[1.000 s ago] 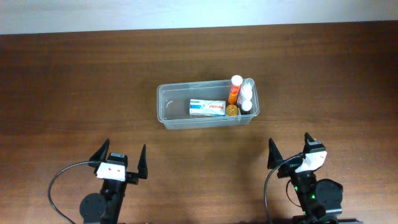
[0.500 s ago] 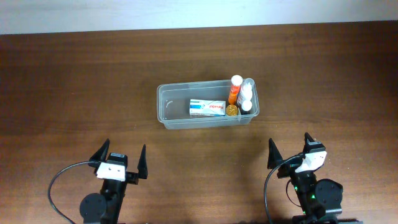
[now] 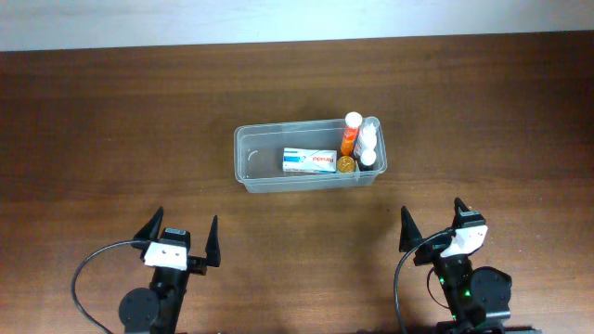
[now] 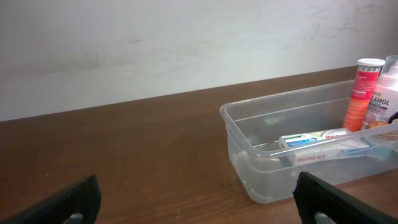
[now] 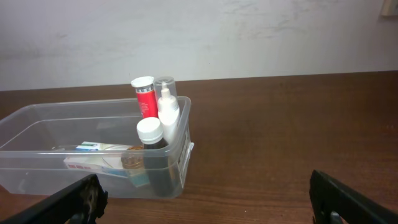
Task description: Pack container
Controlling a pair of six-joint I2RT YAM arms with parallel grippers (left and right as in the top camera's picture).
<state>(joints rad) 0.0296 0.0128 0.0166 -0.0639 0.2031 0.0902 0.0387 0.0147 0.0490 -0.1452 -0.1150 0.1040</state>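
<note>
The clear plastic container (image 3: 260, 158) stands on the table's middle. Inside lie a white-and-green box (image 3: 310, 161), an orange tube with a white cap (image 3: 350, 134), a white bottle, a dark bottle with a white cap and a gold-lidded jar (image 3: 346, 165). It also shows in the left wrist view (image 4: 249, 149) and the right wrist view (image 5: 37, 134). My left gripper (image 3: 181, 243) is open and empty near the front edge, left of the container. My right gripper (image 3: 434, 230) is open and empty at the front right. Both are well apart from the container.
The brown wooden table (image 3: 111, 121) runs to a white wall (image 4: 186, 43) at the back. Black cables (image 3: 88, 278) loop by the left arm's base.
</note>
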